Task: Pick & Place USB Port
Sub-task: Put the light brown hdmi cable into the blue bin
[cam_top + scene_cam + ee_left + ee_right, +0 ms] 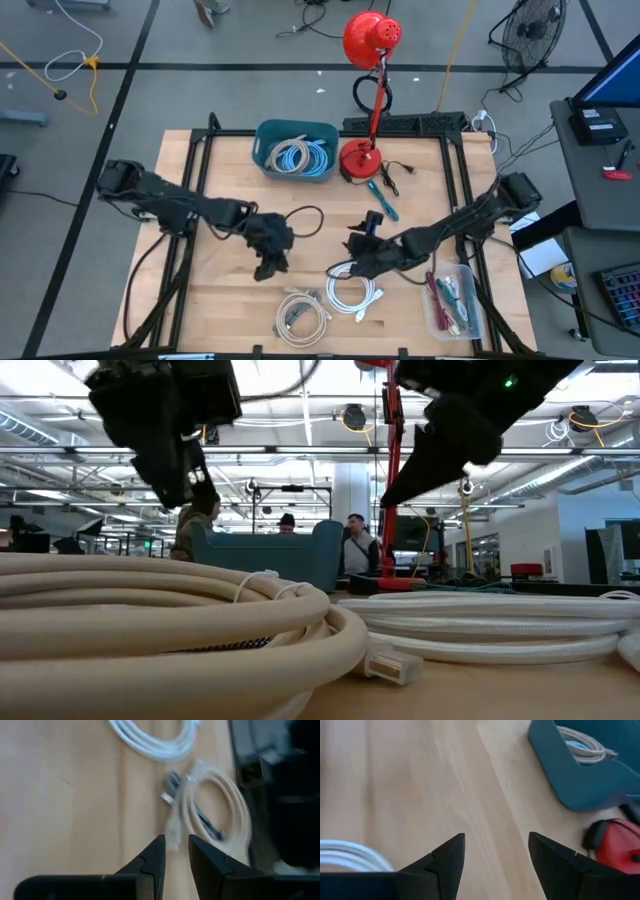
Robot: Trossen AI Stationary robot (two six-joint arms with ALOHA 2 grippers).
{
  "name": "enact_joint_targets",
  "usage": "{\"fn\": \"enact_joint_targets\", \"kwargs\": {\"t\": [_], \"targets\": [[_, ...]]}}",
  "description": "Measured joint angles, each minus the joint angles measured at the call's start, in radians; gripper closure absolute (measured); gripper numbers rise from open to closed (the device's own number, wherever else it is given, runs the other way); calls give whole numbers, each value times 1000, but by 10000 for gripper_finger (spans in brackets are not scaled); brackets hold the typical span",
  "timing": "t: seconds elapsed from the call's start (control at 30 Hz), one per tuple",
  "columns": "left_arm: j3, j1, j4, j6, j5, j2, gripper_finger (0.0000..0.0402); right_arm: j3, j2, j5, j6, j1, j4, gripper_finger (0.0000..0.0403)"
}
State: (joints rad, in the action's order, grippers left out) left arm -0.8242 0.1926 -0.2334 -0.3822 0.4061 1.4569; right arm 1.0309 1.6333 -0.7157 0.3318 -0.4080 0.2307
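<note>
Clearly the picking step is only starting: the left gripper [175, 851] hovers with narrow, empty fingers over the beige USB cable coil [303, 314] on the surface. The right gripper [496, 851] waits half open beside the white coil [352, 293]. Next it must descend and close on the cable.

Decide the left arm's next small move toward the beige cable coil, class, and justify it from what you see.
Probably lower the left gripper onto the beige cable coil: its fingers stand slightly apart, hold nothing, and hang above the wood just short of the coil's connector end. The right gripper waits open nearby.
</note>
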Motion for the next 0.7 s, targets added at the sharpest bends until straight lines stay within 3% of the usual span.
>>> {"fn": "enact_joint_targets", "kwargs": {"t": [0.13, 0.3, 0.47, 0.7], "targets": [[-1, -26, 7, 13, 145, 91, 315, -96, -70, 41, 4, -4, -155, 193], [1, -5, 49, 19, 210, 261, 315, -191, -124, 35, -2, -16, -289, 193], [0, 19, 128, -7, 240, 341, 315, -212, -125, 33, 1, -19, -326, 193], [0, 87, 59, -118, 188, 302, 315, -212, -125, 33, -3, -23, -336, 193]]}}
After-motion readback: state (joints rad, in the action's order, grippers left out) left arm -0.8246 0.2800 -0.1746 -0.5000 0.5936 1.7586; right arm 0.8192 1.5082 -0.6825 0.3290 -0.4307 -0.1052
